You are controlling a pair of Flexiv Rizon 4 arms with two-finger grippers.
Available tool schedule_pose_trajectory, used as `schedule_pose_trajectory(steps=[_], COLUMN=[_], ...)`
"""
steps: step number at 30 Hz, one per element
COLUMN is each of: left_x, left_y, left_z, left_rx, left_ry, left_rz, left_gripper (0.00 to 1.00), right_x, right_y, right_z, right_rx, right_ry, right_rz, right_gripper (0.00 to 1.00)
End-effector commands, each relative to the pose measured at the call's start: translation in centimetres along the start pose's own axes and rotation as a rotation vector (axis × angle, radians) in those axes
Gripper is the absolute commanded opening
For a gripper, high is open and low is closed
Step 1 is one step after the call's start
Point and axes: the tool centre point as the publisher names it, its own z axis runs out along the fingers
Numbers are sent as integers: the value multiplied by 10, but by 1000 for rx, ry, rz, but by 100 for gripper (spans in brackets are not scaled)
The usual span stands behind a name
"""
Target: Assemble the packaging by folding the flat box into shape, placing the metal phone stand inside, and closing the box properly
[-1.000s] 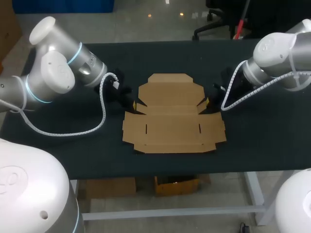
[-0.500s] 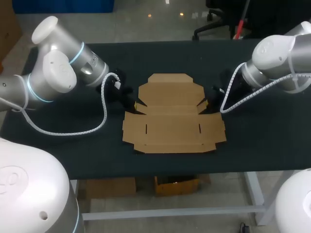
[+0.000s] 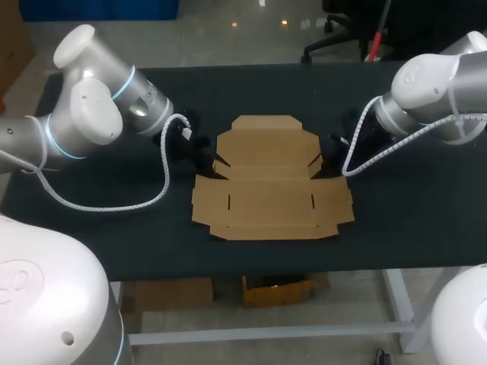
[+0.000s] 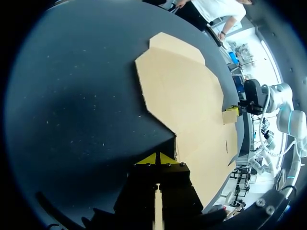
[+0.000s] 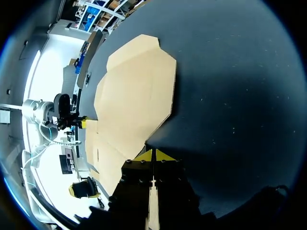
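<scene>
Cardboard box (image 3: 270, 186) flat, left fingers (image 4: 149, 159) at edge

The left arm (image 3: 91, 122) and right arm (image 3: 434, 84) are smooth silver-grey tubes with bulbous rounded joints, ringed in thin light blue at the seams. A white coiled line leaves each wrist: the left cable (image 3: 162, 171) is long (the right cable (image 3: 350, 152) is shorter). The left gripper (image 4: 156, 158) and right gripper (image 5: 153, 155) are blocky black, studded with small round screws (image 4: 165, 164), and end in wedge-shaped yellow tips.
</scene>
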Motion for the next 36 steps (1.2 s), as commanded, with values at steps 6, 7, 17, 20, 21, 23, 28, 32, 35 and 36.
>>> schedule_pose_trajectory(steps=[6,7,17,20,21,23,28,32,35,36], left_x=[2,2,-1,-1,-1,1,7,13,17,18], left_y=[-1,-1,0,1,2,1,1,1,1,1], left_z=[0,0,-2,-3,-3,0,5,3,2,1], left_rx=[-4,-2,20,31,31,23,15,25,30,32], left_ry=[-11,-12,-48,-60,-60,-61,-55,-53,-58,-60], left_rz=[1,1,-19,-26,-27,-22,-6,9,16,18], left_gripper=[0,0,0,0,0,0,0,0,0,0], right_x=[6,6,5,5,5,5,6,7,7,7], right_y=[-2,-2,-2,-2,-2,-2,-1,-1,-2,-2], right_z=[3,3,4,4,4,4,4,4,4,4], right_rx=[-6,-7,-5,-6,-6,-6,-5,-5,-6,-7], right_ry=[-33,-33,-32,-33,-33,-33,-33,-34,-34,-34], right_rz=[8,8,12,11,11,10,9,9,9,9], right_gripper=[0,0,0,0,0,0,0,0,0,0])
